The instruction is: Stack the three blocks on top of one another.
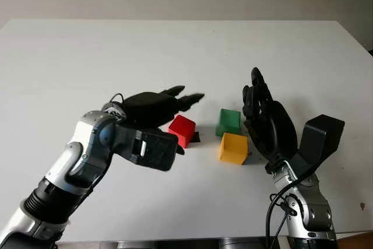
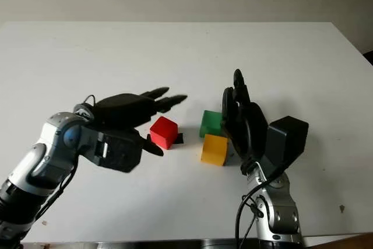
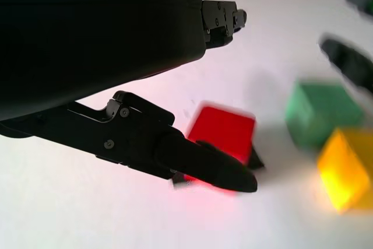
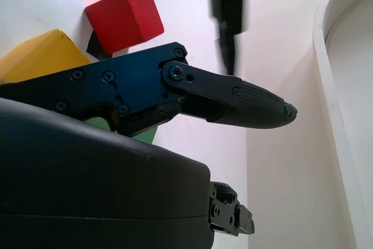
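While all three blocks sit unstacked on the bench [image 1: 70, 56], the red block [image 1: 182, 129] is found just beneath the open left hand [image 1: 152, 109]; the green block [image 1: 228, 122] and yellow block [image 1: 233, 148] are seen just beside the open right hand [image 1: 265, 118].

Three separate blocks, unstacked on the white table; red block [image 1: 182, 130] on the left, tilted; green block [image 1: 228, 122] to its right; yellow block [image 1: 233, 148] just nearer, beside the green one
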`<action>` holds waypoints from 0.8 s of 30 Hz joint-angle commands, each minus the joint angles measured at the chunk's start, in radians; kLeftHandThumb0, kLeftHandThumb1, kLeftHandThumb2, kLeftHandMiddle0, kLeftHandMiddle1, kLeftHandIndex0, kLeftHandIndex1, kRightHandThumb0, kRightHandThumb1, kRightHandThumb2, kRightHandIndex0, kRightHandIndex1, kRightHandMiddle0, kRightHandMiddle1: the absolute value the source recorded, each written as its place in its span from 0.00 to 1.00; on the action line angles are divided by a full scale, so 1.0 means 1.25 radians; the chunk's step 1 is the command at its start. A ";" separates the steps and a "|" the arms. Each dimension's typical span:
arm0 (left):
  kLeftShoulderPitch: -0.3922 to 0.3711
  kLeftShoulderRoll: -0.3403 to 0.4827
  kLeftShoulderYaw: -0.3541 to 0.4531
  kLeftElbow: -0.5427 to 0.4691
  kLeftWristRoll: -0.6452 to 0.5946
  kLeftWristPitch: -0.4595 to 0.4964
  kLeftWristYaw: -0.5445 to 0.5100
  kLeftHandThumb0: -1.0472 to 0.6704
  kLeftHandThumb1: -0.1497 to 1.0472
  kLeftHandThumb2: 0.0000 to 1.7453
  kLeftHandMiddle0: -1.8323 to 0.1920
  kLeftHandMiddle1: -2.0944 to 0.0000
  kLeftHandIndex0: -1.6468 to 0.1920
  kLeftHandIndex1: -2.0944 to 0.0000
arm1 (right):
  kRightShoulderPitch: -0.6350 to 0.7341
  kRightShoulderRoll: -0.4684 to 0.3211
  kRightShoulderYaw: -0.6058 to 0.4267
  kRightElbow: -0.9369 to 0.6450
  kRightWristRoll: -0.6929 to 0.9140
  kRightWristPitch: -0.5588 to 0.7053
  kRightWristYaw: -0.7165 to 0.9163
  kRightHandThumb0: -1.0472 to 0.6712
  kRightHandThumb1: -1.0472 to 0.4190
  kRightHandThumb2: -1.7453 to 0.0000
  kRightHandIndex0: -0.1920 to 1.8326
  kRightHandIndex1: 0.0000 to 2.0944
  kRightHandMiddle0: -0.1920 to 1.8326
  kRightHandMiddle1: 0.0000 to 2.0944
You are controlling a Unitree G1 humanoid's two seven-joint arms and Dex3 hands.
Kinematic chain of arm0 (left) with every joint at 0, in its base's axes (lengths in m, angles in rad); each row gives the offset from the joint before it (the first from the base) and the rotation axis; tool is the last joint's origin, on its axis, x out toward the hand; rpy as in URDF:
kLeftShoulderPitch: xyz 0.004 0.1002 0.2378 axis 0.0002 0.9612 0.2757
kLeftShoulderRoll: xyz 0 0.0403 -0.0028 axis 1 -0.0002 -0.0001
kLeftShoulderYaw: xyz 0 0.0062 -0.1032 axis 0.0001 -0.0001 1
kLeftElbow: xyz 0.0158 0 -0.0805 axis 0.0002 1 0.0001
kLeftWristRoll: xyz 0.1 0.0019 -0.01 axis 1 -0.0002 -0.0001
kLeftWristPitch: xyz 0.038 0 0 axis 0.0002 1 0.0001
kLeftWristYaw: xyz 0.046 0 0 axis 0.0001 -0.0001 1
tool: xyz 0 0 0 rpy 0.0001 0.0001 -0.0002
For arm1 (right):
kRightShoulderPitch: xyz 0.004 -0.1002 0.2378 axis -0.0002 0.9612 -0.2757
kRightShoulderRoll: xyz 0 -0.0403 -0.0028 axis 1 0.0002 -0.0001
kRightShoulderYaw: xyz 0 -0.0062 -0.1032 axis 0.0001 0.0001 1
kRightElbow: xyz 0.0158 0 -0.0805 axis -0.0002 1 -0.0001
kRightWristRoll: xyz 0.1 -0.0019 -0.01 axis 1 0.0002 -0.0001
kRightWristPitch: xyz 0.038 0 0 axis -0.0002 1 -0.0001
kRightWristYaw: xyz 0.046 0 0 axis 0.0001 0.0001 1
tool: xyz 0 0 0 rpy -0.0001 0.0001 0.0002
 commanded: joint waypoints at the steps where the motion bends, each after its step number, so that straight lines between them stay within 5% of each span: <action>1: 0.000 -0.002 0.059 -0.005 -0.044 0.001 0.036 0.16 0.99 0.06 1.00 1.00 1.00 1.00 | -0.007 -0.011 -0.010 -0.011 0.002 -0.016 0.000 0.19 0.00 0.63 0.00 0.00 0.01 0.01; 7: 0.046 -0.045 0.199 0.031 -0.199 0.022 0.162 0.11 1.00 0.32 1.00 1.00 1.00 1.00 | -0.046 -0.065 -0.033 -0.008 -0.010 -0.026 0.023 0.21 0.00 0.67 0.00 0.01 0.01 0.02; 12: 0.097 -0.087 0.260 0.056 -0.287 0.011 0.250 0.13 1.00 0.33 1.00 1.00 1.00 1.00 | -0.107 -0.166 -0.059 -0.007 -0.030 -0.017 0.068 0.18 0.00 0.78 0.02 0.02 0.05 0.03; 16: 0.168 -0.111 0.301 0.069 -0.353 -0.018 0.299 0.15 1.00 0.38 0.98 0.98 0.97 0.98 | -0.182 -0.275 -0.068 0.021 -0.045 -0.058 0.159 0.25 0.07 0.95 0.01 0.02 0.04 0.03; 24: 0.265 -0.162 0.346 0.085 -0.445 -0.039 0.360 0.15 1.00 0.39 0.96 0.97 0.96 0.98 | -0.258 -0.492 -0.007 0.060 -0.217 -0.230 0.304 0.29 0.20 0.99 0.06 0.04 0.11 0.06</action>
